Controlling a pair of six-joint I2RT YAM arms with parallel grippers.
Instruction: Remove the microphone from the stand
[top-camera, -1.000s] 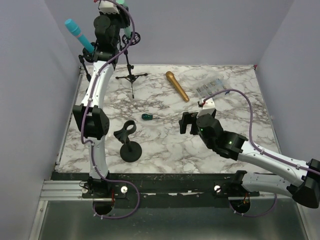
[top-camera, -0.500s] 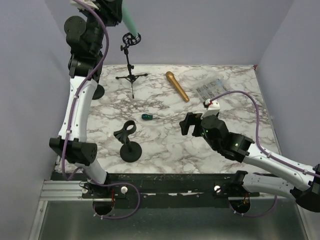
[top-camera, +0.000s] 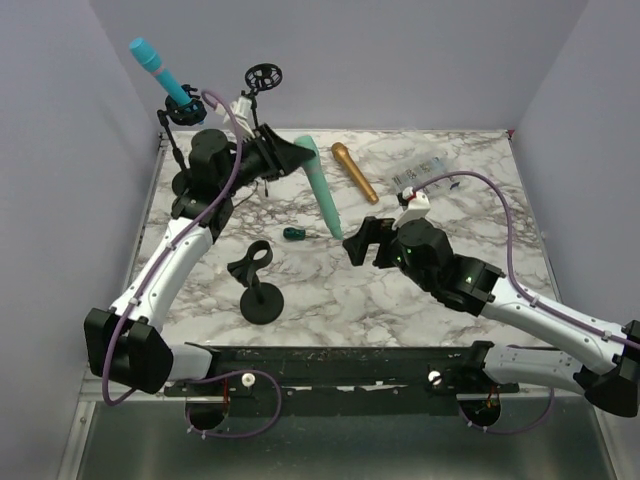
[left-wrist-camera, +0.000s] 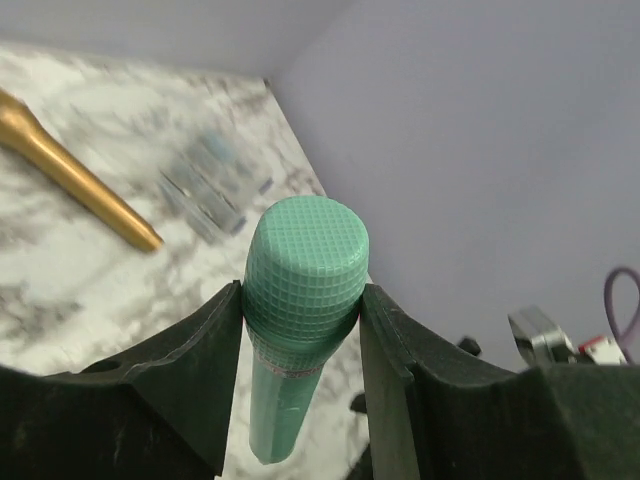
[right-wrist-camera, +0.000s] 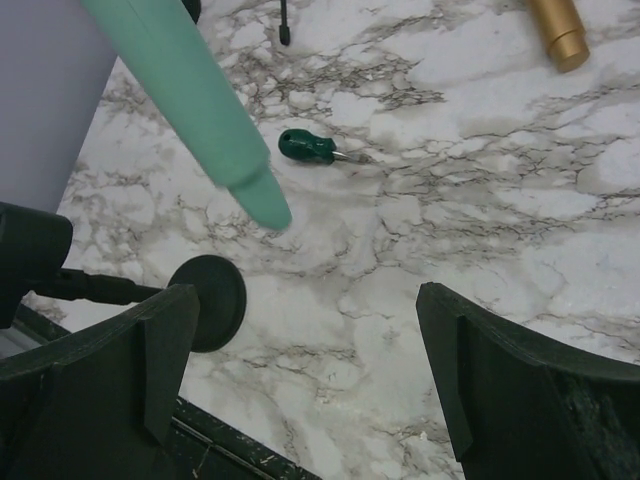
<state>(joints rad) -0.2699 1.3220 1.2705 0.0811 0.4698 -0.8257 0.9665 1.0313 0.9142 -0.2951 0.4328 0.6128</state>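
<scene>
The left gripper (top-camera: 298, 155) has swung the green microphone (top-camera: 325, 195) down, away from the stand (top-camera: 263, 76).

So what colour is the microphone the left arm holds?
A mint green microphone; best in the left wrist view.

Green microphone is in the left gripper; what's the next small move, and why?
Probably close the right gripper on the green microphone, then open the left. Its head is clamped, its tail hangs over the marble near the small screwdriver, and the tripod stand's clip is already empty.
</scene>
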